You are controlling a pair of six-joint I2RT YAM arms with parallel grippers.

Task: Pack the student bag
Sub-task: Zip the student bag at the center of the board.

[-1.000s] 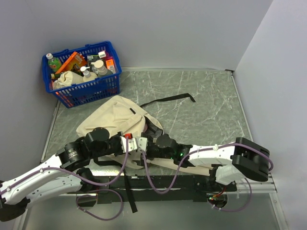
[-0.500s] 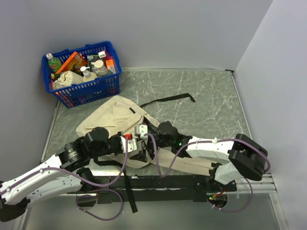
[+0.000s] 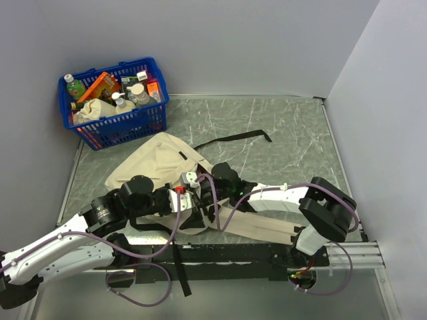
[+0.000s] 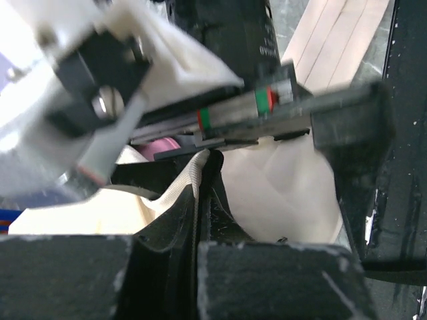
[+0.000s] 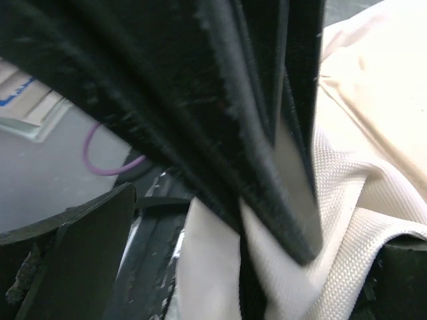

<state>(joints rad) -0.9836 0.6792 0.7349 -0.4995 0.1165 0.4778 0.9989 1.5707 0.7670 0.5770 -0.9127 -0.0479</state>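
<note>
The student bag [image 3: 155,163], soft cream fabric with black straps, lies slumped left of centre on the table. My left gripper [image 3: 192,204] is at its near edge, shut on a cream webbing strip of the bag's rim [image 4: 198,175]. My right gripper [image 3: 191,183] reaches in from the right just beyond it and stands open. In the right wrist view its fingers [image 5: 73,257] stand wide apart, with a black strap [image 5: 220,113] and cream bag fabric [image 5: 347,200] between them. A bit of pink [image 4: 164,145] shows inside the bag's mouth.
A blue plastic basket [image 3: 117,101] full of bottles and packets stands at the back left. A long black strap [image 3: 233,139] trails across the table toward the middle. Cream straps [image 3: 267,230] lie under the right arm. A black rail [image 3: 220,253] runs along the near edge.
My right arm has swung left and away from the near edge, bringing its gripper over the bag's mouth beside the left gripper. The left gripper holds still.
</note>
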